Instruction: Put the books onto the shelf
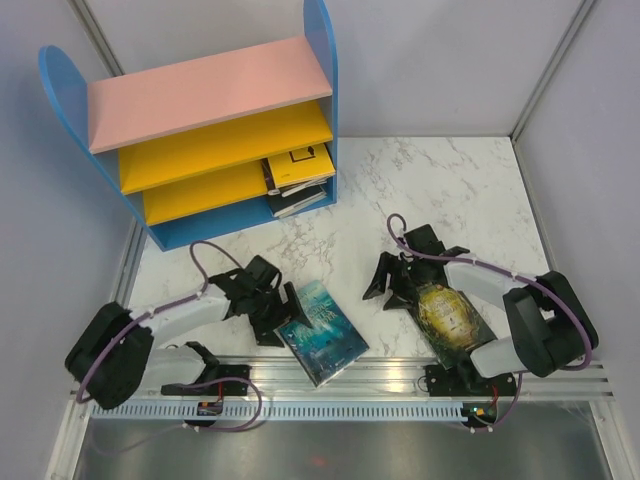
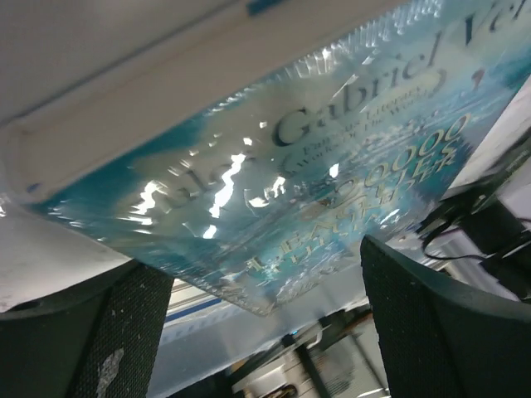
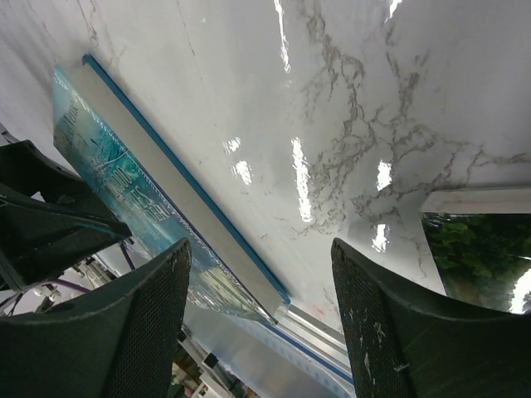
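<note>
A teal book [image 1: 321, 332] lies flat on the marble table near the front edge. My left gripper [image 1: 284, 308] stands open at its left edge. In the left wrist view the teal book [image 2: 315, 149] fills the top of the frame, with one corner above the gap of that gripper [image 2: 265, 332] and nothing clamped. A green-gold book [image 1: 449, 315] lies under my right arm. The right gripper [image 1: 385, 293] is open over bare table between the two books. The right wrist view has the teal book [image 3: 124, 195] at left and the green-gold book [image 3: 481, 249] at right. The shelf [image 1: 210, 95] stands at the back left.
Two books [image 1: 297, 170] lie at the right end of the shelf's lower boards, one above the other [image 1: 299, 201]. A metal rail [image 1: 340, 400] runs along the table's front edge. Grey walls enclose the marble table [image 1: 450, 190] at the back and on both sides.
</note>
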Robot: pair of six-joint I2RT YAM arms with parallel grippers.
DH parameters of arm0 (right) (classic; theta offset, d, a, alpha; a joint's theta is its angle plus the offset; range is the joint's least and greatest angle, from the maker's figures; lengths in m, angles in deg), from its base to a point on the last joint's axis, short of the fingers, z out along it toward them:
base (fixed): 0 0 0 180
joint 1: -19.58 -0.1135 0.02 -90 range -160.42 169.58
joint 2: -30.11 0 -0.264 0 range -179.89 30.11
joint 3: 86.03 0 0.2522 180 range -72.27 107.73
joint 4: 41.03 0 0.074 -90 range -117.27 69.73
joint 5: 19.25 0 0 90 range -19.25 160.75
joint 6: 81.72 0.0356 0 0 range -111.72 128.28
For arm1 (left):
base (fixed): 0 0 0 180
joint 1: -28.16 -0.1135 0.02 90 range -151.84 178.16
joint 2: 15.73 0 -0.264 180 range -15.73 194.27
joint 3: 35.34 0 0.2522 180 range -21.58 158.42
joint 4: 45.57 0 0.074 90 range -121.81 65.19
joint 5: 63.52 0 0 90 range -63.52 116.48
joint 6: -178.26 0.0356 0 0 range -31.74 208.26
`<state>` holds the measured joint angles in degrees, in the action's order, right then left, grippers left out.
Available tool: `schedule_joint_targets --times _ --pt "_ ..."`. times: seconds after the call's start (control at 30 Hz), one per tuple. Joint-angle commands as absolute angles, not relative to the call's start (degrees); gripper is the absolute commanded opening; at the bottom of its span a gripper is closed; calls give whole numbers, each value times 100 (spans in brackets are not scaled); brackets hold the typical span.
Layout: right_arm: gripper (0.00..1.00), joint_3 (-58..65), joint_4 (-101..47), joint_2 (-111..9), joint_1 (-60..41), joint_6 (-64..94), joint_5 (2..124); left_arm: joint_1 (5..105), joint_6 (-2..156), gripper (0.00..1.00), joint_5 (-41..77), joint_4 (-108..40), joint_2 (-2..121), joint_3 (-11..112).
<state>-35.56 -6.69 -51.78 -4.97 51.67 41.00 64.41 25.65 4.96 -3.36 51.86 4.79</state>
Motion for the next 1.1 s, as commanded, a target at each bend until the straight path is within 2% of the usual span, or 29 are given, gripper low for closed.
schedule_joint_targets --times 0.0,0.03,0.2,0.47,0.67,0.83,0.97,1.07 --pt "72 -3702 -706 -5101 -616 4994 4236 7017 2137 93 1013 -1615 6054 916" --pt "72 -3737 -714 -5101 -634 4985 4245 7105 2146 93 1022 -1677 6456 1074" --pt "72 -4150 -846 -4987 -670 5037 4333 7387 2103 93 1119 -1862 6970 1586" --pt "72 -5029 -1952 -5136 -678 5679 3789 7501 1347 93 1461 -2407 6593 541" --pt "71 -5099 -1998 -5128 -687 5758 3753 7553 1558 93 1620 -1801 6030 575" --pt "69 -5275 -2235 -5189 -687 5925 3648 7825 1207 93 2208 -1862 5968 515" --pt "66 -5293 -2340 -5259 -687 6066 3639 8063 6 89 2620 -3499 5801 -320" --pt "62 -5223 -2358 -5399 -696 6075 3630 8239 -497 86 2981 -4189 5731 -743"
